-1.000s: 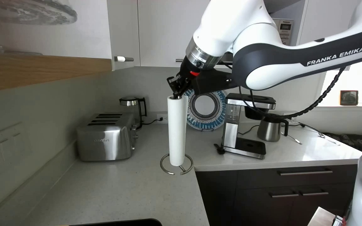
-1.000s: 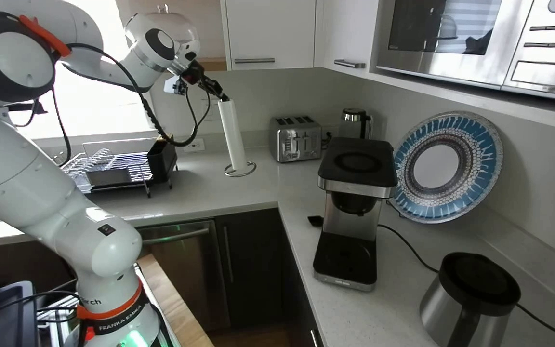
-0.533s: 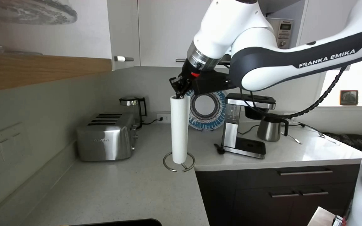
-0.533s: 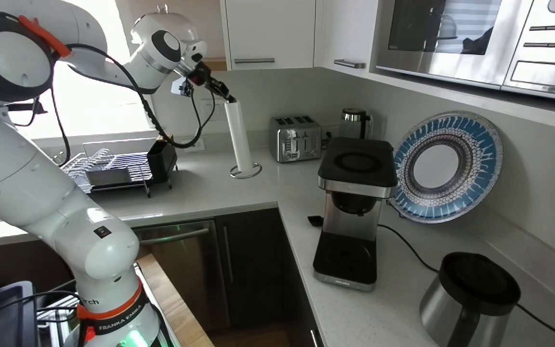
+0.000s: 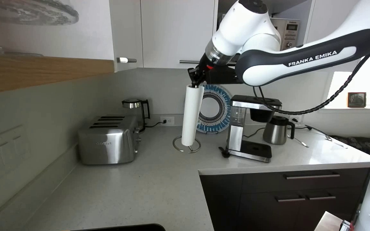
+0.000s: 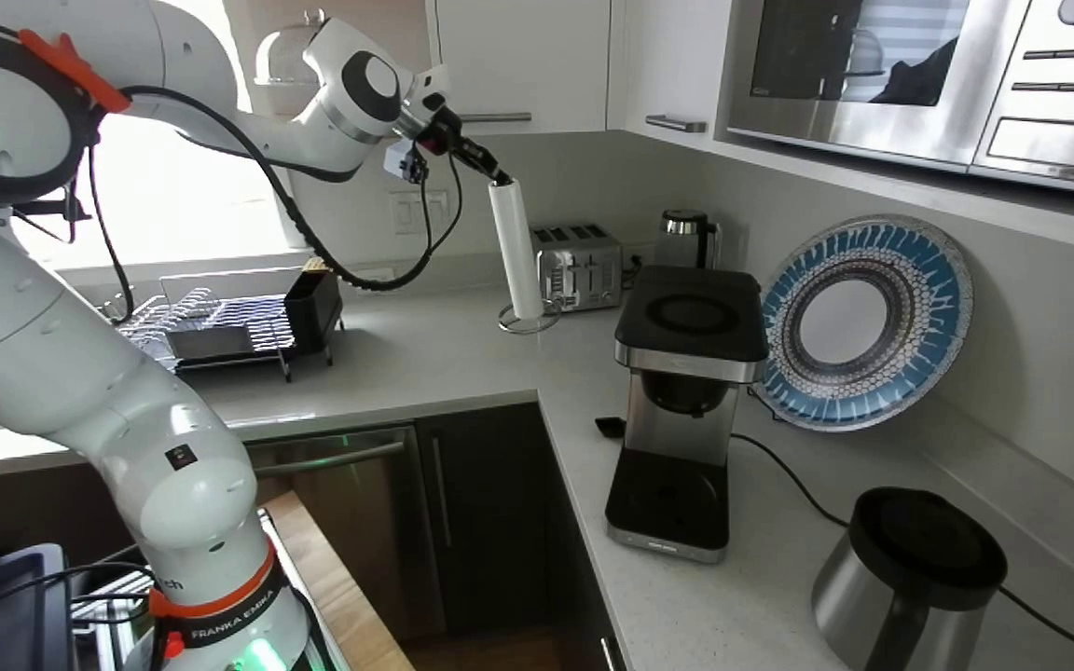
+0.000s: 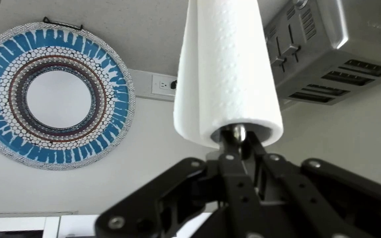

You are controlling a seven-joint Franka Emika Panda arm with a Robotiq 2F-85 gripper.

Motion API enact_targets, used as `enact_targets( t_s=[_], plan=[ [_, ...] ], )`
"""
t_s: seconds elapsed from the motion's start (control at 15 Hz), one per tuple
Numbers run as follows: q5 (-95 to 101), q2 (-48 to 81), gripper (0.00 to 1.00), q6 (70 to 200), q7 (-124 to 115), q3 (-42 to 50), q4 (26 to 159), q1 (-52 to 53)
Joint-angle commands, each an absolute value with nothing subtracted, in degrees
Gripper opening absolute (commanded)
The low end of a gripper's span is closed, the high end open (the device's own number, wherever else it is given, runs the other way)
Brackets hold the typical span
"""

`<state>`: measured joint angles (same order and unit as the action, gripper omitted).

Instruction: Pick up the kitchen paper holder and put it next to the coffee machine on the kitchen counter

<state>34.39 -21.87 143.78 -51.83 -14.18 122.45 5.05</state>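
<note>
The kitchen paper holder, a white roll on a round metal ring base, shows in both exterior views [image 5: 192, 117] [image 6: 516, 247] and fills the upper middle of the wrist view [image 7: 233, 66]. It leans slightly. My gripper [image 7: 238, 136] is shut on its metal rod tip, with the fingertips inside the roll's core; the gripper shows in both exterior views [image 5: 195, 85] [image 6: 502, 179]. The base seems to hang above the kitchen counter [image 5: 133, 199]; the gap is hard to judge. The coffee machine [image 5: 256, 100] [image 6: 692, 317] stands right of the holder in both exterior views.
A toaster [image 5: 108, 141] stands left of the holder, with a kettle [image 5: 132, 104] behind. A blue patterned plate [image 5: 215, 120] leans on the back wall. The steel pot [image 5: 275, 133] stands beside the machine. A dish rack [image 6: 220, 321] and upper cabinets [image 5: 178, 35] are also in view.
The arm has carried the holder toward the back corner and the coffee machine, rightward in both exterior views, and up in the picture. The holder now leans more. The grip is unchanged.
</note>
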Motion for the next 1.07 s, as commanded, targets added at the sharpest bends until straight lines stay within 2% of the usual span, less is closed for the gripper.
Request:
enact_targets(
  t_s=[0.0, 0.53, 1.0],
  plan=[
    [32.8, -24.3, 0.03, 148.2, -50.1, -12.7, 125.2, 1.5],
    [31.3, -23.1, 0.03, 158.4, -50.7, -9.4, 129.7, -6.2],
    [33.6, -17.8, 0.03, 158.1, -51.9, -8.4, 128.2, -8.4]
  ],
)
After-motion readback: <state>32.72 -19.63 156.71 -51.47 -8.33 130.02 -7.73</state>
